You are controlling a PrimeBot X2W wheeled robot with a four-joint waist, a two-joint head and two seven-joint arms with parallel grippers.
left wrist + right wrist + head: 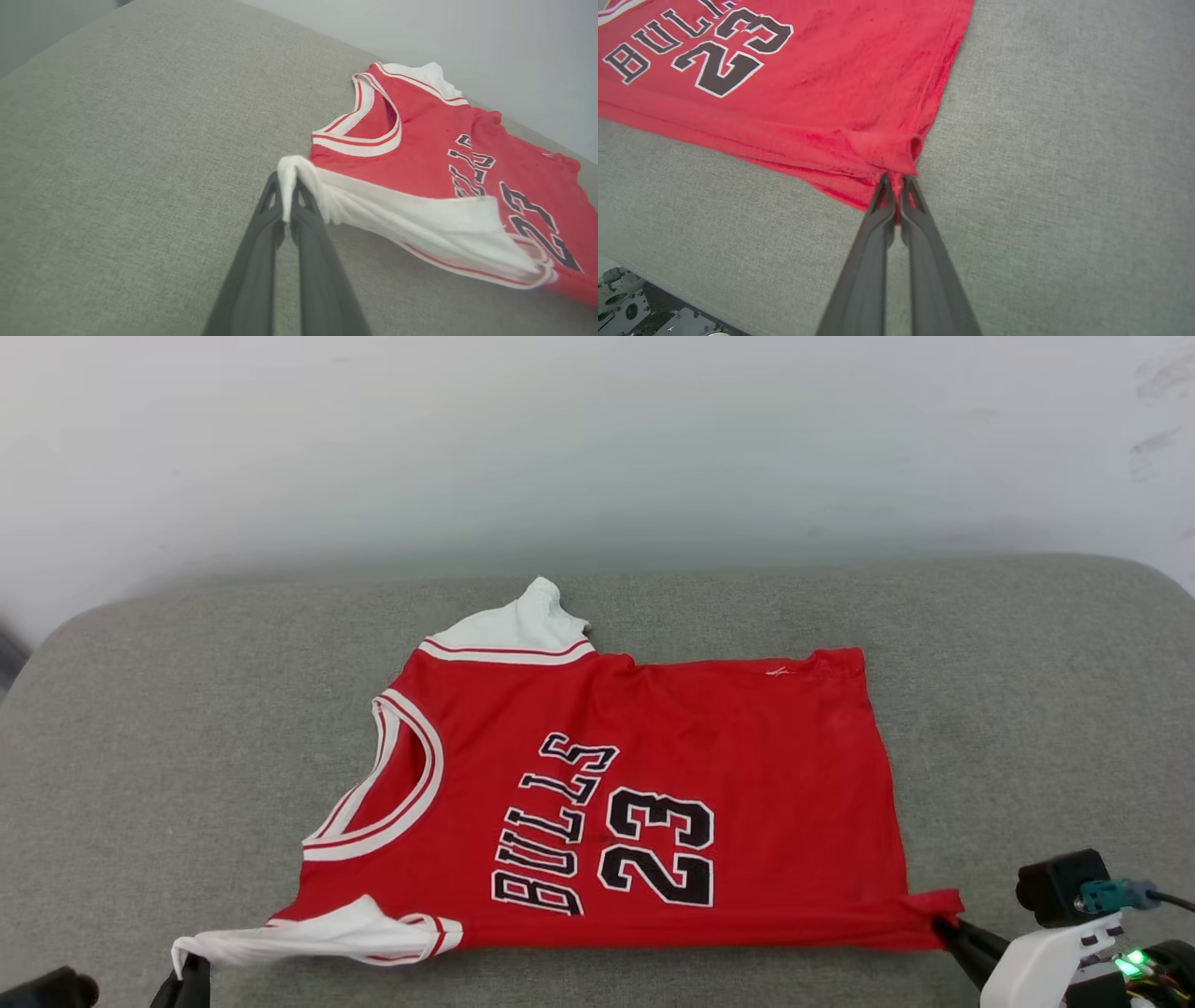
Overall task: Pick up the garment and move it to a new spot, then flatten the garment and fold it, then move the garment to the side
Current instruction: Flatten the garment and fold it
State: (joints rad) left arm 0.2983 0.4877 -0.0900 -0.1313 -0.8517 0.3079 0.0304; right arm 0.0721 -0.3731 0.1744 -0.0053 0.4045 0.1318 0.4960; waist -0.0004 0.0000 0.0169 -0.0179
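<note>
Grey fabric cushion (187,756), plain pale wall (597,448) behind

The left gripper (286,186) and right gripper (896,179) have long dark-grey fingers (252,261) with triangular cut-outs. Behind the right one: a white wrist shell (1036,966), a black camera block (1060,887), a teal plug (1106,896) and seemingly a green light (1135,959).

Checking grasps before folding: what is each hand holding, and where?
Both hold the red jersey shirt with white sleeves: left hand pinches the near white sleeve's tip, right hand the near hem corner.
</note>
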